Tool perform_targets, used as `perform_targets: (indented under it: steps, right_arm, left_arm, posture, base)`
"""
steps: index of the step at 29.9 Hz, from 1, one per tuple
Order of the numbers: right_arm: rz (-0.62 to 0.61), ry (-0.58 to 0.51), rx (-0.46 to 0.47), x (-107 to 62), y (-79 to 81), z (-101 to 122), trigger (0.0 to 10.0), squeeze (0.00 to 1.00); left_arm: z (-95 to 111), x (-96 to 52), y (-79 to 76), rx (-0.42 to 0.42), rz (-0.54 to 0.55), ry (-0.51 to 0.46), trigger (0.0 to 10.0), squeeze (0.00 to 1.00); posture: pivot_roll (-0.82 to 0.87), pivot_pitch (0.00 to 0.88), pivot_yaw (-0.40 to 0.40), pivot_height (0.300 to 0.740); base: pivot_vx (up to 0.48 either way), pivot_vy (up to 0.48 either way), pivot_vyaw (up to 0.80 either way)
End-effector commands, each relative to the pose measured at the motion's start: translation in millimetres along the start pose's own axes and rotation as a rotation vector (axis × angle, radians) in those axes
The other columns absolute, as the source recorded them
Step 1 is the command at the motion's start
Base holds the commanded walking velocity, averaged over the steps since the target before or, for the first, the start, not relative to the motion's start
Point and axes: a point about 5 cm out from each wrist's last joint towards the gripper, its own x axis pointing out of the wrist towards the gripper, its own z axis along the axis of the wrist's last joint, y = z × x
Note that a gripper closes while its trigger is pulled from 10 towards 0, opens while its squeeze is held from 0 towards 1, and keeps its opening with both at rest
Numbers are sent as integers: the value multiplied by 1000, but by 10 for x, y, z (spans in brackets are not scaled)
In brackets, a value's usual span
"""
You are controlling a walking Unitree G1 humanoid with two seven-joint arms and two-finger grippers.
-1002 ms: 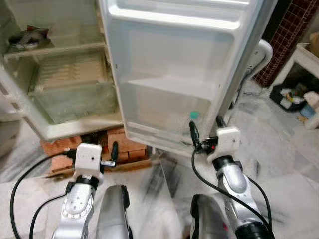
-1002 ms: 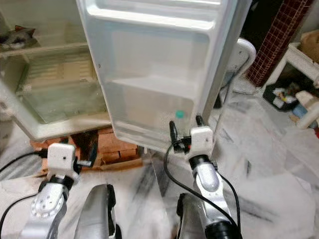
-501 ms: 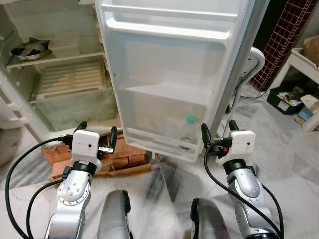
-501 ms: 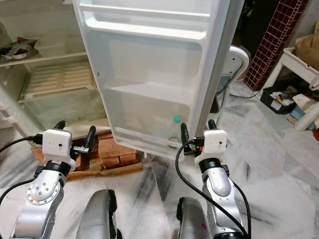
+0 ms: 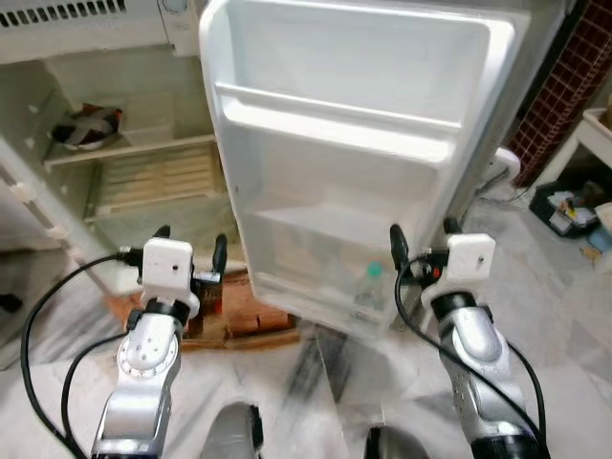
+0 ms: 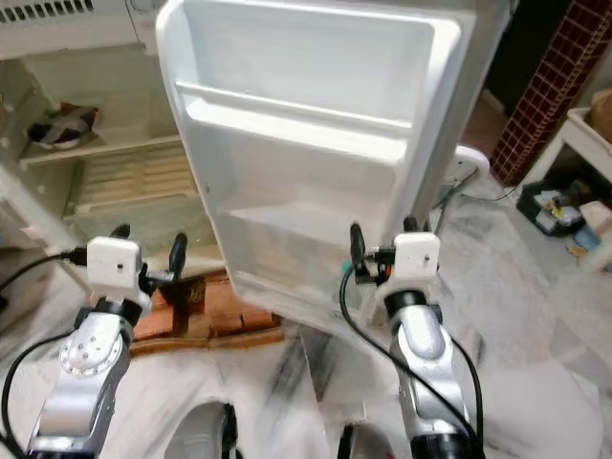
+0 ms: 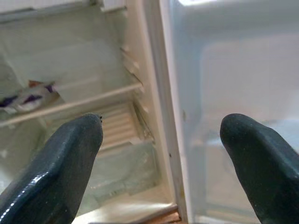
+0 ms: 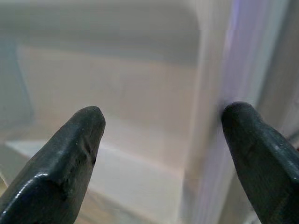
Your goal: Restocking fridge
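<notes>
The fridge stands open before me, its white door (image 5: pixel 363 124) swung wide with moulded shelves on the inside. A clear bottle with a teal cap (image 5: pixel 368 289) stands in the door's lowest shelf. My right gripper (image 5: pixel 423 239) is open, just in front of the door's lower right part and close to the bottle. In the right wrist view its fingertips (image 8: pixel 84 126) face the door's inner wall. My left gripper (image 5: pixel 189 249) is open and holds nothing, in front of the fridge compartment (image 5: pixel 143 182) near the door's hinge side.
A dark packet (image 5: pixel 86 126) lies on a shelf inside the compartment. Red bricks (image 5: pixel 239 311) prop up the fridge base. A maroon tiled pillar (image 5: pixel 574 86) and a box of clutter (image 5: pixel 569 206) stand at the right. Marble floor lies below.
The camera has tilted upward, showing more of the upper door. Both grippers have risen in front of the fridge and remain open. The bottle stays in the door shelf.
</notes>
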Motion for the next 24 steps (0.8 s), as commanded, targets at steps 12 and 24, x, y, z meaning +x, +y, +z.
perform_targets:
  steps: [12,24]
  right_arm:
    - [2,44,-23,-42,-16,-70,10000,0]
    - [119,104,-29,-76,74,-196,10000,0]
  left_arm:
    - [-49,23,-91,35,-30,8,10000,0]
    - [-101,25,-77,58,-14,18,10000,0]
  posture:
    - [12,0,9,740]
    - [18,0,8,740]
  base:
    - [0,0,0]
    - [0,-64,0]
